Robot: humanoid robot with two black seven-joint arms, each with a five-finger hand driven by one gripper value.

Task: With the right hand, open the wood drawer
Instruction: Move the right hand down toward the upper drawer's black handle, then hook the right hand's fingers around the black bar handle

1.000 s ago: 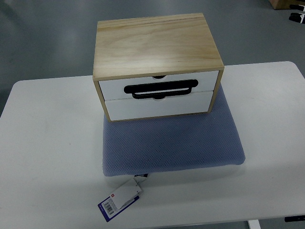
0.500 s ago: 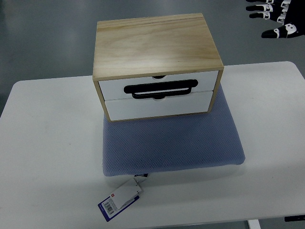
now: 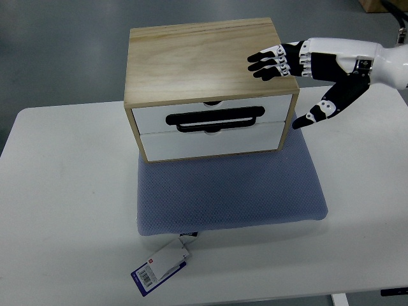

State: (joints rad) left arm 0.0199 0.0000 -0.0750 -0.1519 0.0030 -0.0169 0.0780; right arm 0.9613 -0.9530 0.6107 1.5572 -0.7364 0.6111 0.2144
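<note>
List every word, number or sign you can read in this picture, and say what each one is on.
No text can be read here.
Hang tag at the front edge of the blue cushion: a barcode and small print, too small to read.
Wooden drawer box: no writing visible.

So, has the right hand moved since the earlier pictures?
Yes. The right hand has come in from the upper right corner, leftward and down the picture; its open fingers now lie over the right edge of the wood drawer box.
</note>
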